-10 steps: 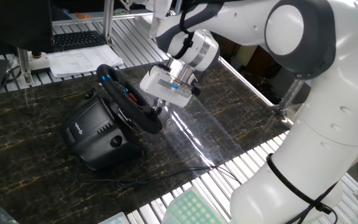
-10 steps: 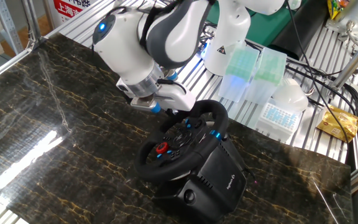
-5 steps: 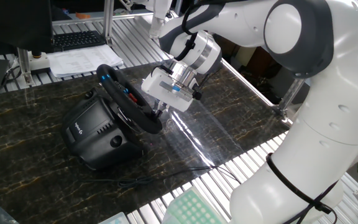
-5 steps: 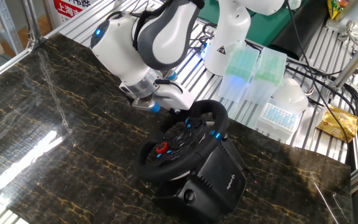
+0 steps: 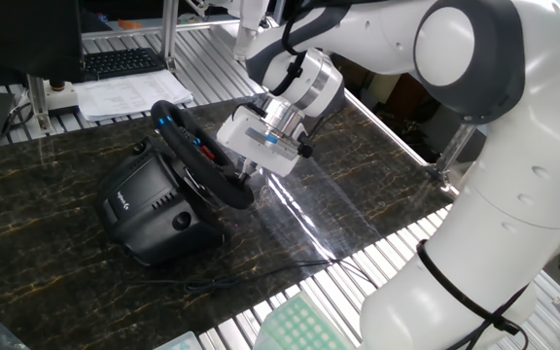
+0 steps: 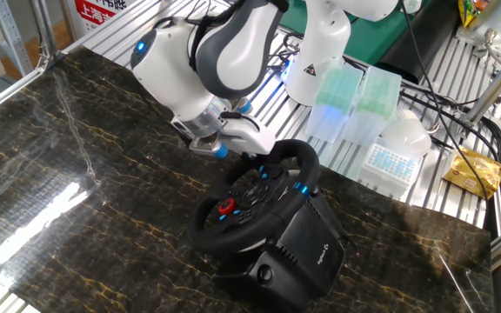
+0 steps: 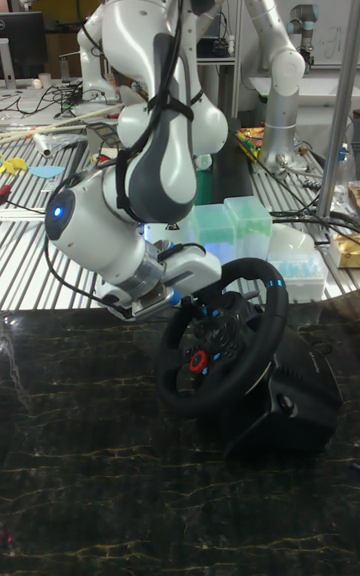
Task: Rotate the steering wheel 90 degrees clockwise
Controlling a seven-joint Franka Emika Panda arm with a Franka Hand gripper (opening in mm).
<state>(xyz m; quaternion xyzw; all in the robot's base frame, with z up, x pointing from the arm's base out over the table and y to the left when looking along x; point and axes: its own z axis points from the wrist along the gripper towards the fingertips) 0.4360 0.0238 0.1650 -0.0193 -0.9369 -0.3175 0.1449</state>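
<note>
i am holding my white pincer (image 6: 243,149) at the matte black round rim of the steering wheel (image 6: 255,193); its fingers are pinched shut. the wheel is sitting tilted on its bulky black housing (image 5: 149,209) on the dark, glossy marbled table (image 6: 76,183).

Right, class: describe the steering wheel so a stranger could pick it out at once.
Find the dark marbled table; on it sits a bulky black housing beside the white arm's gripper. The steering wheel is the tilted black ring mounted on the housing, set apart by a red knob and blue marks on its hub.
</note>
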